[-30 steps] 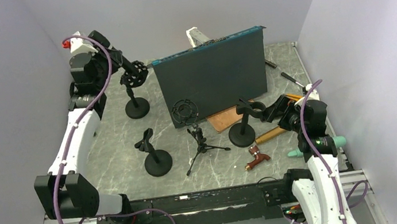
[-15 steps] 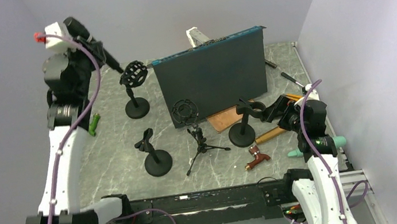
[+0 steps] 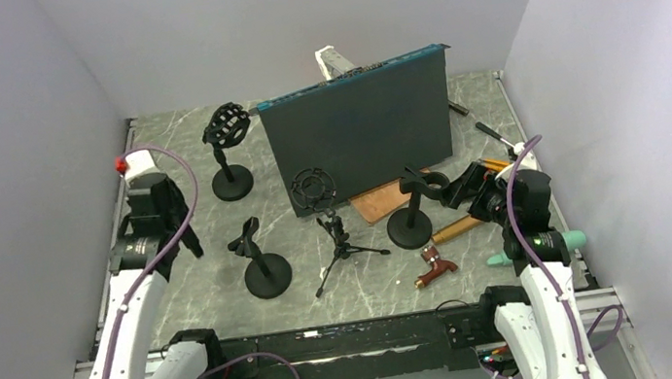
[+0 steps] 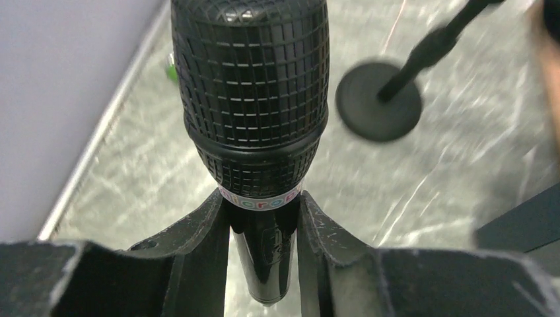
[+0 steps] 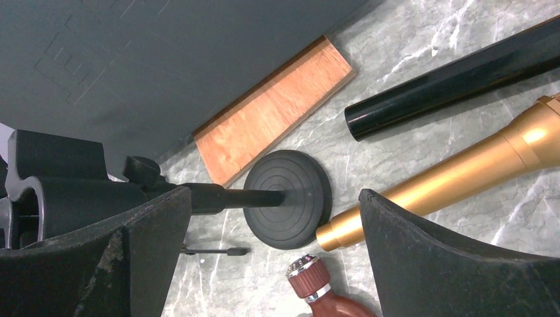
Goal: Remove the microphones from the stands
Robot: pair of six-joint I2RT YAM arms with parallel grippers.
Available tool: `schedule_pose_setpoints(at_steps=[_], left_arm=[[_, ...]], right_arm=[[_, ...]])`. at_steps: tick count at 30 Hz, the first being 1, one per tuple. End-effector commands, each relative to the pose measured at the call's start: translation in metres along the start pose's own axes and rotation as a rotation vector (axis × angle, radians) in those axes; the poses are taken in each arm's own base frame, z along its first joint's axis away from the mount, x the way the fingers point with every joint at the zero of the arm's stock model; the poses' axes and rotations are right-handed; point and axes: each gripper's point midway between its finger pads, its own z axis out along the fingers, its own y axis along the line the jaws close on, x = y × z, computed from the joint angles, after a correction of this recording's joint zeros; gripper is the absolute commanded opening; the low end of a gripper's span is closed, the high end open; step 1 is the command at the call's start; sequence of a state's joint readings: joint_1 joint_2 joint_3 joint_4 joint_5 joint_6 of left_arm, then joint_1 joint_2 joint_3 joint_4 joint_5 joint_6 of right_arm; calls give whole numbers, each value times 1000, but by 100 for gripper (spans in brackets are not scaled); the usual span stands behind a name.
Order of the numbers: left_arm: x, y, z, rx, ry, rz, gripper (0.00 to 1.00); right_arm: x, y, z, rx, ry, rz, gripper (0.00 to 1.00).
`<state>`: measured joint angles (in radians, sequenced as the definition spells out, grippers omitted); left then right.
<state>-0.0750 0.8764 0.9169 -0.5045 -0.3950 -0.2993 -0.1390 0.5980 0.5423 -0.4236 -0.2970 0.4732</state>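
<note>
Left wrist: microphone [image 4: 249, 99], band [image 4: 259, 198] lettered "microp"

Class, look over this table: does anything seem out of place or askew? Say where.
A reddish-brown tap-like fitting lies on its side near the round-base stand, odd among microphone gear. Nothing looks spilled or broken.

The table [image 3: 209, 299] seems clear along its left side; stands [image 3: 268, 275] and a dark panel [image 3: 360, 137] crowd the middle.
</note>
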Motion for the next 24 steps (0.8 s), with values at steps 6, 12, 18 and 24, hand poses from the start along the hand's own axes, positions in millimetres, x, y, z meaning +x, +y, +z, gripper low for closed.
schedule_pose_setpoints(at_steps=[6,12,18,24], left_arm=[[108,8,21,-57,299,-5,0],[137,4,29,-43,368,-21,0],[162,6,33,-79,438,-63,3],[161,11,32,-103,426,-70,20]], right_arm=[[-5,9,-1,-46,-31,-22,100],[-4,9,-1,-47,-33,-21,100],[-2,10,0,-53,-25,-23,100],[-3,10,0,-54,-28,-24,100]])
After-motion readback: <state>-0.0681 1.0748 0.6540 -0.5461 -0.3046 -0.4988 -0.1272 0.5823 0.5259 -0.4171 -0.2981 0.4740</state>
